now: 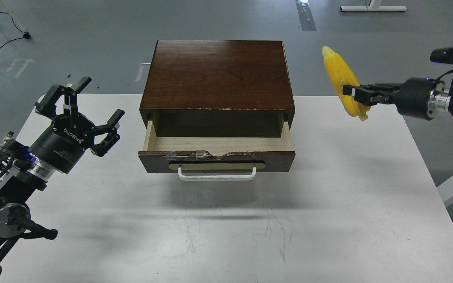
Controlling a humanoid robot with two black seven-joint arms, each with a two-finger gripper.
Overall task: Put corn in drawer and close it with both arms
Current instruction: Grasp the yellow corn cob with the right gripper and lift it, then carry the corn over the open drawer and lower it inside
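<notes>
Evidently light and stiff, the corn hangs pinched near its lower half by the right gripper, while the left gripper waits, jaws spread.

Drawer centre on table; corn raised right; left pincer left.

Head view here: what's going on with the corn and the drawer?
The right gripper holds the corn in the air, off the white table, to the right of the wooden cabinet. The drawer stands open and looks empty. The left gripper hovers open to the drawer's left, touching nothing.
</notes>
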